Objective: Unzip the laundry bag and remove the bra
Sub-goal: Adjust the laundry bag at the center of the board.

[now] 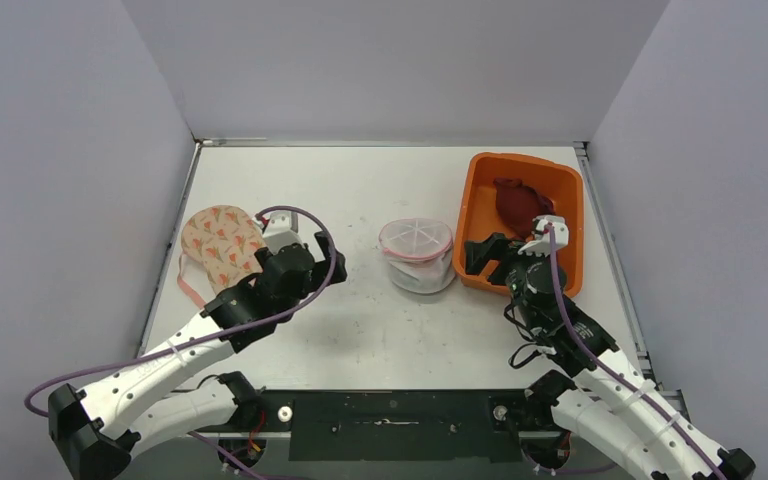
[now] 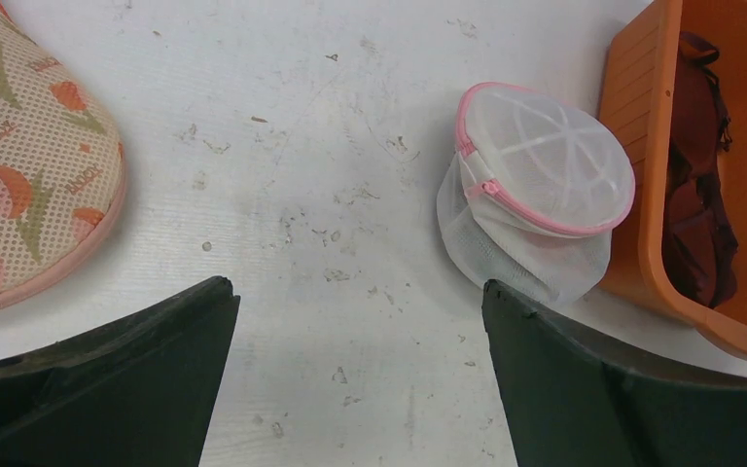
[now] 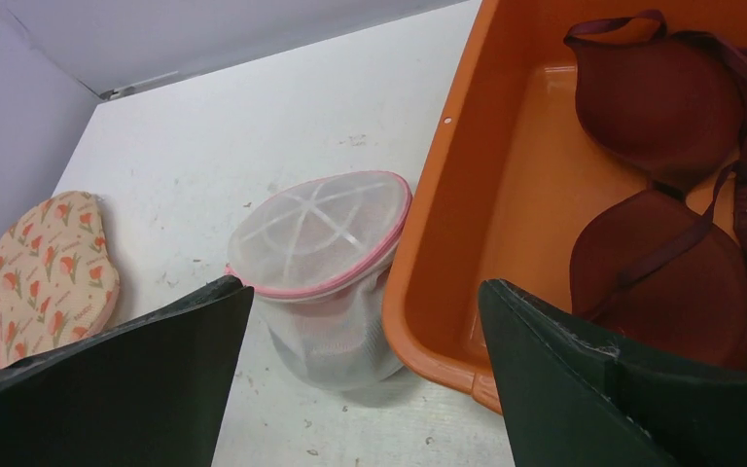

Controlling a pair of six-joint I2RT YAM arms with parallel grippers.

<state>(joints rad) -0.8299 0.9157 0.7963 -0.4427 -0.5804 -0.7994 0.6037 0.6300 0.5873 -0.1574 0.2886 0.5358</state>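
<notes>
The white mesh laundry bag (image 1: 417, 255) with a pink zipper rim stands upright mid-table; it also shows in the left wrist view (image 2: 535, 185) and the right wrist view (image 3: 321, 263). Its zipper pull (image 2: 489, 188) sits on the side facing left, and the zipper looks shut. A dark red bra (image 1: 520, 203) (image 3: 661, 97) lies in the orange bin (image 1: 470, 200). My left gripper (image 1: 328, 268) (image 2: 358, 292) is open and empty, left of the bag. My right gripper (image 1: 505, 250) (image 3: 365, 287) is open and empty at the bin's near left corner.
A beige mesh laundry bag with an orange flower print (image 1: 222, 243) (image 2: 29, 165) lies flat at the left, just behind my left gripper. The orange bin (image 3: 438, 195) stands close to the right of the white bag. Grey walls enclose the table on three sides.
</notes>
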